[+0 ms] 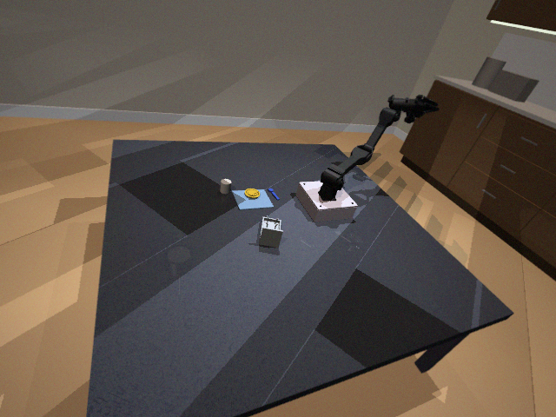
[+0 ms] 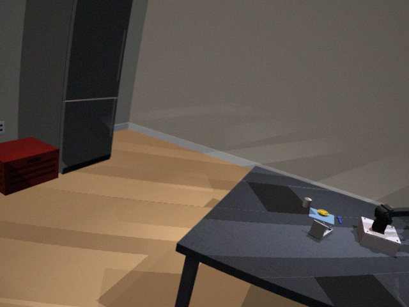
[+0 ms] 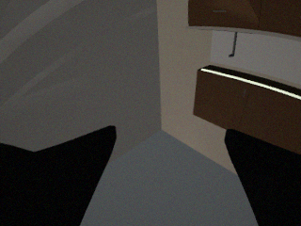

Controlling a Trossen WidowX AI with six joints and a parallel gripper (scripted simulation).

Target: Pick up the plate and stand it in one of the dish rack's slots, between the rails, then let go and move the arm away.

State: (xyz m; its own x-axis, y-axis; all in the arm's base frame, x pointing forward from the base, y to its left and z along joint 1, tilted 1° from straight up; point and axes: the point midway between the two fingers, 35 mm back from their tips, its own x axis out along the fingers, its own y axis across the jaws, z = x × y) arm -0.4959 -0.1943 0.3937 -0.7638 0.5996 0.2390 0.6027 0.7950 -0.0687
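Top view gives you the plate (image 1: 252, 193) first: a small yellow disc lying flat on a light blue mat (image 1: 253, 199), on the dark table (image 1: 224, 314). Take that plate as your landmark. Just beside it, on the side toward the arm's base, a little blue utensil (image 1: 274, 194) lies on the table, off the mat's edge; it is too small to tell you which kind. On the plate's other side, close to the mat's corner, a pale cylindrical cup (image 1: 225, 185) stands upright. Nearer the camera than the plate, apart from the mat, sits the dish rack (image 1: 270, 232), a small grey box-like frame with thin rails across its top; nothing stands in it.

Beyond the utensil, the arm's white base block (image 1: 326, 201) rests on the table. From it the black arm (image 1: 359, 155) reaches up and away from the plate, out past the table's edge toward the brown cabinets (image 1: 489, 166). The gripper (image 1: 424, 106) hangs high in the air there, well apart from plate and rack alike.

In the wrist view you see its two dark fingers standing wide apart with nothing between them, only the grey wall and the cabinets behind.

The outside view shows you the same layout from the side: plate (image 2: 323, 212) flat on the mat, rack (image 2: 319, 229) just in front of it.
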